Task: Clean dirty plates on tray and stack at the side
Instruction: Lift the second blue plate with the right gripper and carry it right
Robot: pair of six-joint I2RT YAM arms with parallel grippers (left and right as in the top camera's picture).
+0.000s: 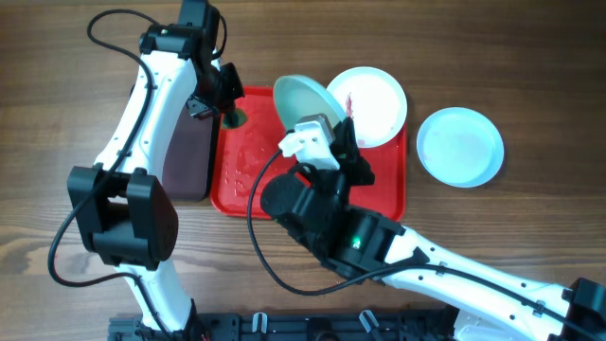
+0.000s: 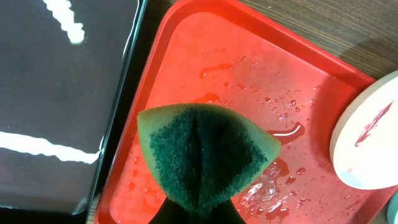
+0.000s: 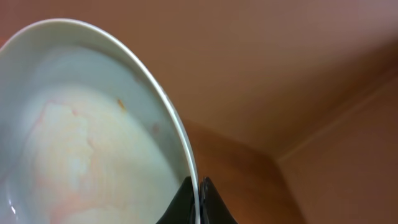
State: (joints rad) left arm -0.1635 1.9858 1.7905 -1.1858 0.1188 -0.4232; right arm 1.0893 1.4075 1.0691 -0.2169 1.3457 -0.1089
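Tray: red, wet, mid-table; black tray just beside at 9 o'clock.
Held mint plate: tilted above tray's 12 o'clock edge, faint pink film inside, rim pinched by right gripper.
White plate: red-smeared, tray's 1 o'clock corner.
Second mint plate: clean-looking, on table at tray's 3 o'clock.
Sponge: clamped in left gripper, at 9 o'clock of that tilted plate, near but apart; likely must travel toward 3 o'clock.

Red tray, textured, wet sheen. White plate on it, red smear. Mint plate above the tray, faint pink-orange traces. Blue plate to the tray's right, plain. Sponge over the tray, dark green face, yellow-green edge. Glossy black tray to its left. Brown wood-grain table.
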